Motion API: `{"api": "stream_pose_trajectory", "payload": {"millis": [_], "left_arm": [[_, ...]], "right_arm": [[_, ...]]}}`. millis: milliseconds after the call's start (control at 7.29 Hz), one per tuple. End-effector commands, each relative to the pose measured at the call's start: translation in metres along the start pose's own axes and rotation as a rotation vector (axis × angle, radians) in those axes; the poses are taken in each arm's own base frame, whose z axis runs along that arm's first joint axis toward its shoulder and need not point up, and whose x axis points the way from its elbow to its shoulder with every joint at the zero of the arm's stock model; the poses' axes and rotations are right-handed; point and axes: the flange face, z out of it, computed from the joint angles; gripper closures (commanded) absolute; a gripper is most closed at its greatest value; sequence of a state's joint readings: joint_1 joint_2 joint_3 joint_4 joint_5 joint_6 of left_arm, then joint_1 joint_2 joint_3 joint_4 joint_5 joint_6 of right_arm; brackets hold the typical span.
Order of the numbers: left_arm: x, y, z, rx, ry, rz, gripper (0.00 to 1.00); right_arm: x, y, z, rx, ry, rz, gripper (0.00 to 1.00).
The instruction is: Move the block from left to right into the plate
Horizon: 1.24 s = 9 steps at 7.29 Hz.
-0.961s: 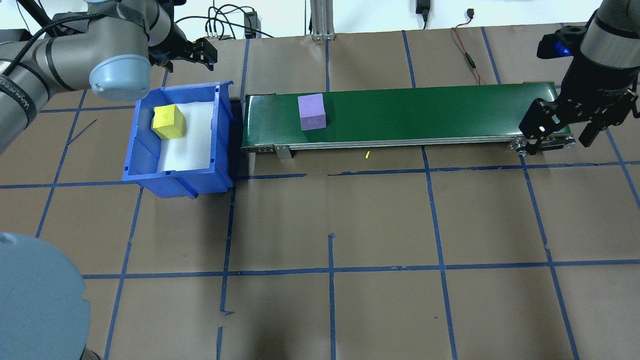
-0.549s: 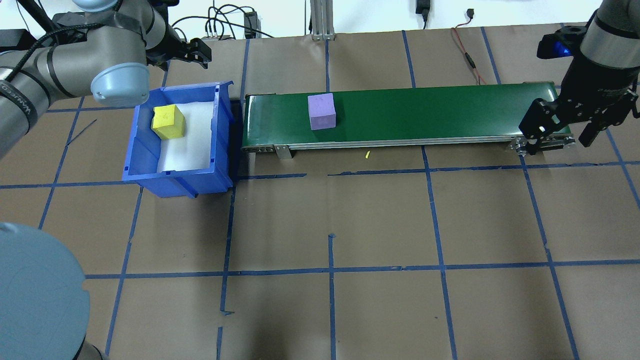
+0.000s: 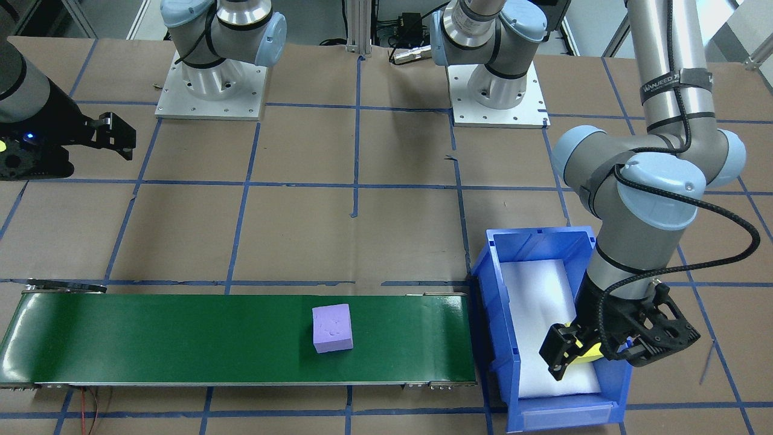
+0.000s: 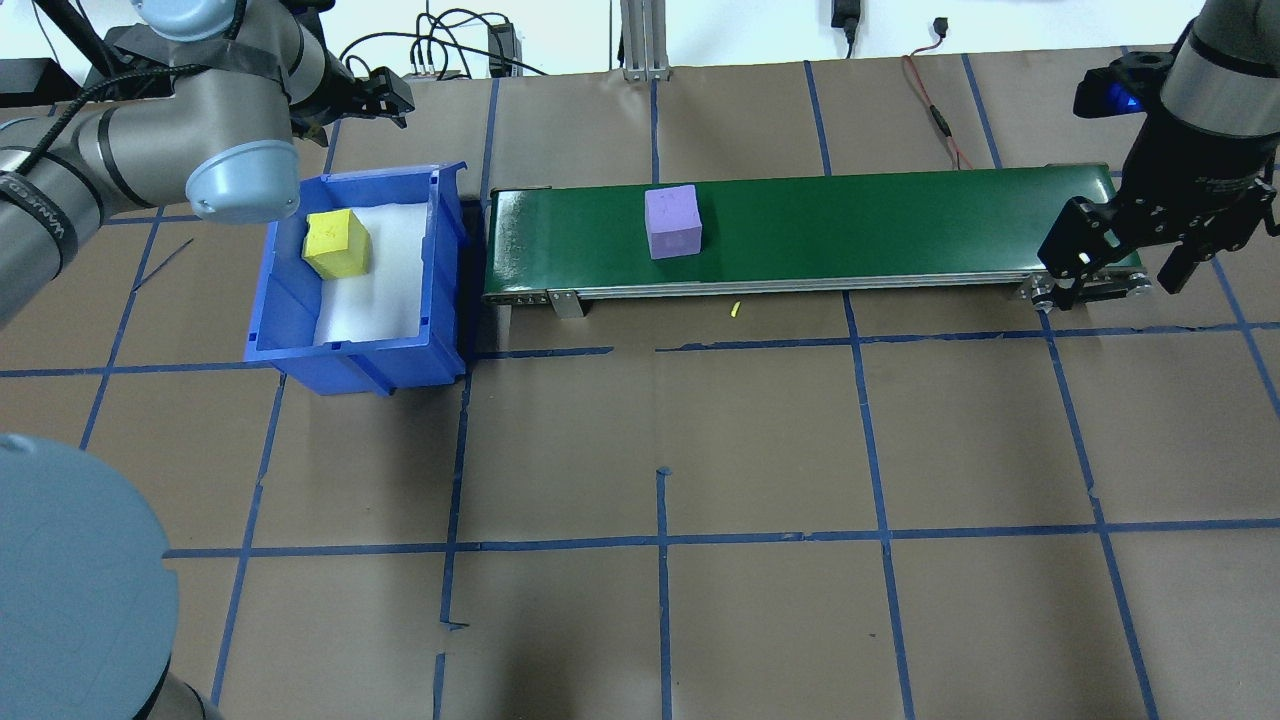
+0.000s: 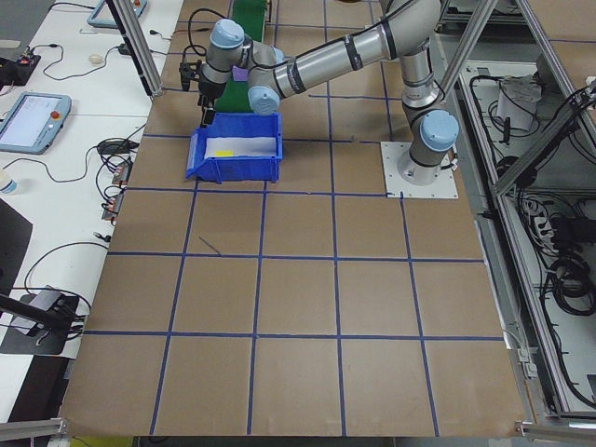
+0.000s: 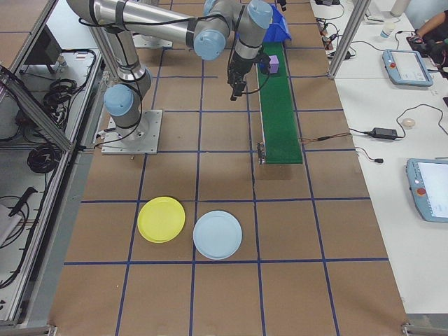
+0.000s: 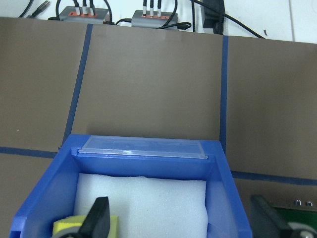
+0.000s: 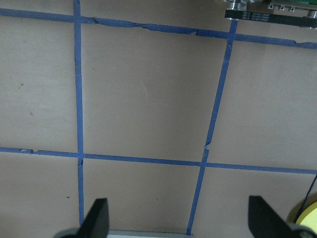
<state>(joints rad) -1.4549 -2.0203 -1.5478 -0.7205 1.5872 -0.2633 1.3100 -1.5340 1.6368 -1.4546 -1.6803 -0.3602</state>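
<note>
A purple block (image 4: 673, 222) (image 3: 332, 328) lies on the green conveyor belt (image 4: 880, 220), left of its middle. A yellow block (image 4: 337, 243) (image 7: 69, 229) sits in the blue bin (image 4: 350, 365) on white foam. My left gripper (image 4: 385, 100) (image 7: 183, 218) hangs open over the bin's far end, holding nothing. At the belt's right end my right gripper (image 4: 1125, 270) (image 8: 179, 218) is open and holds nothing, with bare table under it. The yellow plate (image 6: 162, 219) lies on the table far from the belt; a sliver of it (image 8: 309, 220) shows in the right wrist view.
A light blue plate (image 6: 217, 234) lies beside the yellow one. The bin stands against the belt's left end. Cables and connectors run along the table's far edge (image 7: 148, 17). A small yellow scrap (image 4: 735, 310) lies in front of the belt.
The purple block has ridden the belt to the right. My left gripper has drawn back a little toward the table's far left. The right arm has not moved.
</note>
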Motion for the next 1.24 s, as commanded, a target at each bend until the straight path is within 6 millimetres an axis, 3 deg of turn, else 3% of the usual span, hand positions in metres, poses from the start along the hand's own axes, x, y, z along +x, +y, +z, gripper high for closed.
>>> {"api": "stream_pose_trajectory", "payload": {"millis": [0, 275, 549, 824, 1098], "left_arm": [[-0.007, 0.004, 0.011, -0.059, -0.086, -0.338, 0.0], [-0.011, 0.015, 0.023, -0.079, -0.15, -0.726, 0.0], [-0.028, 0.028, 0.043, -0.062, -0.337, -0.919, 0.0], [-0.031, 0.037, 0.073, -0.077, -0.412, -1.101, 0.0], [-0.03, 0.036, 0.075, -0.078, -0.409, -1.114, 0.0]], "right_arm": [[0.0, 0.0, 0.0, -0.001, 0.001, -0.008, 0.0], [0.0, 0.0, 0.001, -0.004, 0.0, -0.014, 0.0], [0.002, -0.011, -0.003, 0.043, -0.004, -0.001, 0.0], [0.001, -0.059, 0.014, 0.144, -0.131, 0.041, 0.0], [-0.007, -0.105, 0.039, 0.231, -0.273, 0.104, 0.0]]}}
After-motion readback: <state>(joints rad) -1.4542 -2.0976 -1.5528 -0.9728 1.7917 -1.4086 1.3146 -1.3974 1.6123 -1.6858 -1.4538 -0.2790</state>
